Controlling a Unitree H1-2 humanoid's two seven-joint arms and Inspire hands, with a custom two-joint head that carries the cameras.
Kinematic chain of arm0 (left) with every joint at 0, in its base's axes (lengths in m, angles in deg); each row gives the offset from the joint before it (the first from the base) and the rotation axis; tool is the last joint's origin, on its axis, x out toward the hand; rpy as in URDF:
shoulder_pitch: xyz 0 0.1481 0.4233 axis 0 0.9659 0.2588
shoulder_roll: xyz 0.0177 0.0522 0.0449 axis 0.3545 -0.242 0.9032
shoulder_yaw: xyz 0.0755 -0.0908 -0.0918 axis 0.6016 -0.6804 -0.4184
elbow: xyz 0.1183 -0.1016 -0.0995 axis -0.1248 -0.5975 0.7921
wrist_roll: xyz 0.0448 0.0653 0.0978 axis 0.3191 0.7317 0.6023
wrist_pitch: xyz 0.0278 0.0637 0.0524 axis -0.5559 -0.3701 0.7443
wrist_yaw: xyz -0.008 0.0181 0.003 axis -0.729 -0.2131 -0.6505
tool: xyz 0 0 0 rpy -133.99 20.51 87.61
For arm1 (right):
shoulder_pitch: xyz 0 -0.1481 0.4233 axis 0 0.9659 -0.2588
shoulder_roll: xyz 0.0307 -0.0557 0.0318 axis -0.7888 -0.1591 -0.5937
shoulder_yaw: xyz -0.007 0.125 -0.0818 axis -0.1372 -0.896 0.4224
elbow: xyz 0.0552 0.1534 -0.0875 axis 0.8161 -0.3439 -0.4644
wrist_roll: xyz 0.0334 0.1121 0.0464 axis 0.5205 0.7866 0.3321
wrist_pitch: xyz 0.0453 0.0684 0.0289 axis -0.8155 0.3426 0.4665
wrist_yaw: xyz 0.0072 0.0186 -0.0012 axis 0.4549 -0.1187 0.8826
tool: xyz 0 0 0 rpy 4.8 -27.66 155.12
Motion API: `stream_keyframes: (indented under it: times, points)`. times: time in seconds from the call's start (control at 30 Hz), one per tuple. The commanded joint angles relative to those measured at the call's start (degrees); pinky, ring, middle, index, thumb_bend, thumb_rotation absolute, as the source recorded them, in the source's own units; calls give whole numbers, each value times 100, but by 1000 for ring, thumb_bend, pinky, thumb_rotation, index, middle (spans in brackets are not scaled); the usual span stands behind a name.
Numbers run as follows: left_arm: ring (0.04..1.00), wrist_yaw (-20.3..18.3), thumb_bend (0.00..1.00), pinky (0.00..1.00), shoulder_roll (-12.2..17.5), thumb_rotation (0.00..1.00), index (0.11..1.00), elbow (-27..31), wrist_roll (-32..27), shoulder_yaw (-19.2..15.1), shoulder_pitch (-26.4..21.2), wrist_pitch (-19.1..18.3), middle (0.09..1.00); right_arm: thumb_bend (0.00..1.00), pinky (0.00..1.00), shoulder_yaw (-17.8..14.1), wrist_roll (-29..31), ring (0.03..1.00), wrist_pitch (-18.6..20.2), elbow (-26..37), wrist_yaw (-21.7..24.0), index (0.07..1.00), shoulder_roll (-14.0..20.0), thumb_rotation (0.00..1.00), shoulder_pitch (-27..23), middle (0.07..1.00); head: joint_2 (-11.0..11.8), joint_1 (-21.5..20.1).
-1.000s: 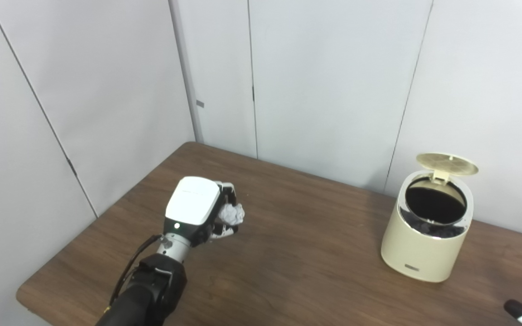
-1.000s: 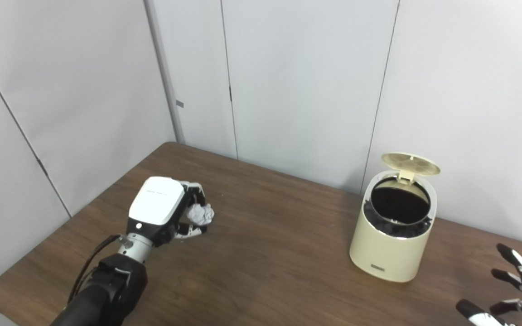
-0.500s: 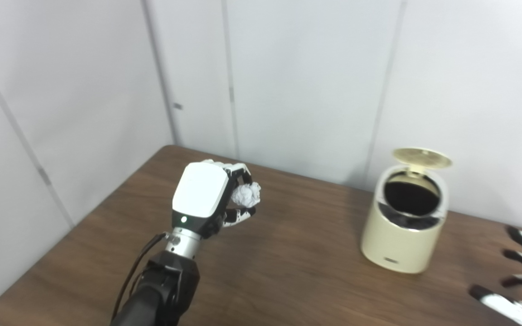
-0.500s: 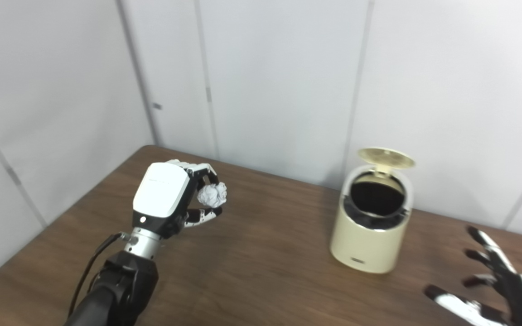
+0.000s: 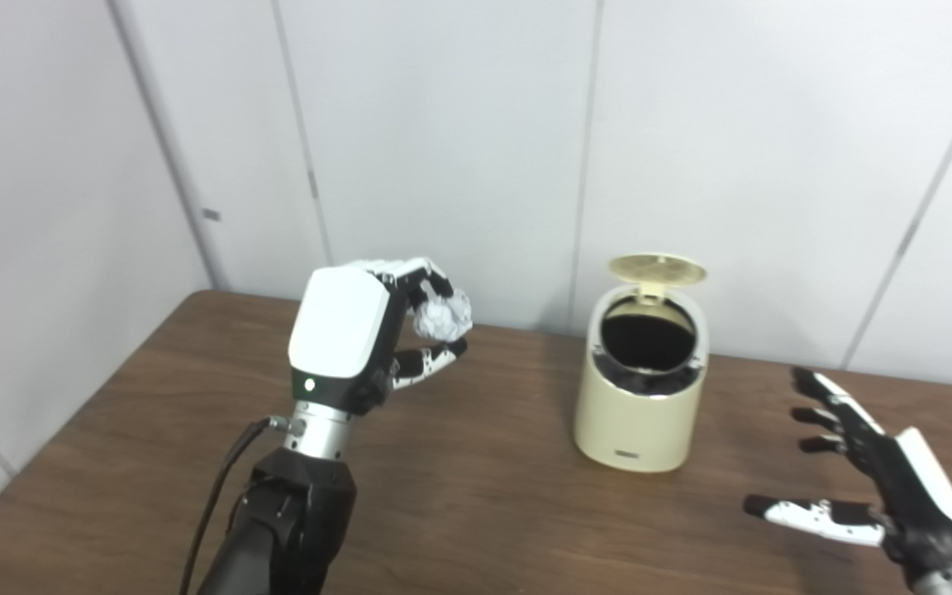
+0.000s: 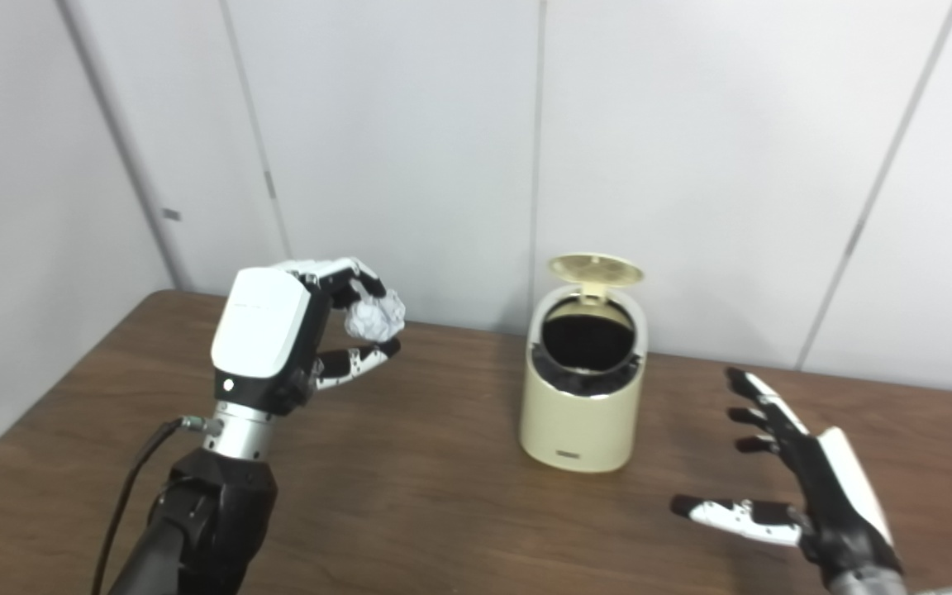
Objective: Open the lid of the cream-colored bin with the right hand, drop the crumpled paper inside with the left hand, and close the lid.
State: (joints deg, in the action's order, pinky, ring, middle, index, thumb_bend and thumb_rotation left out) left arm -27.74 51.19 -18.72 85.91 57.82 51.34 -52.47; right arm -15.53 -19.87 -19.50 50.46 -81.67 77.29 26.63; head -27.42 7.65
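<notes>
Over on the left, the left hand (image 5: 352, 339) is up off the wooden table (image 5: 484, 496), fingers curled tight around the crumpled paper (image 5: 441, 316), which peeks out white and knobbly between fingertips and thumb. It's a small, loosely wadded ball, light by the look of it, and well clear of the tabletop. This looks like the carry leg of the job: the paper is in the air but not over the opening yet, with open table between it and the target.

Centre stage, the cream-colored bin (image 5: 640, 413) stands upright on the table near the back wall, its round lid (image 5: 658, 267) tipped up on the rear hinge, the dark mouth wide open and facing us. So the opening step reads as done.

On the right, the right hand (image 6: 806, 487) hovers near the table with fingers and thumb spread wide, holding nothing, just beside the bin but not touching it.

What's called for next, I'd say: swing the paper rightward until it sits above the dark mouth, then let the fingers go
</notes>
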Motion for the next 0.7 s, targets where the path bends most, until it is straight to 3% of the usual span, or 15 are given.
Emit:
stream_keyframes:
  times: [0.0, 0.47, 0.67]
  points:
    - [461, 168, 521, 499, -28, 0, 524, -37, -59, 35, -346, 105, 444, 759, 706, 19, -32, 818, -286, 64, -154, 884, -43, 192, -223, 891, 28, -145]
    - [420, 464, 523, 387, -519, 0, 514, -722, -44, 601, -1048, 371, 458, 775, 676, 110, -312, 832, -201, 101, -208, 890, -230, 231, -213, 908, 212, -748]
    - [435, 464, 522, 451, -838, 0, 521, -974, -155, 793, -1192, 350, 449, 774, 671, 87, -354, 827, -217, 62, -253, 895, -263, 249, -224, 912, 244, -861]
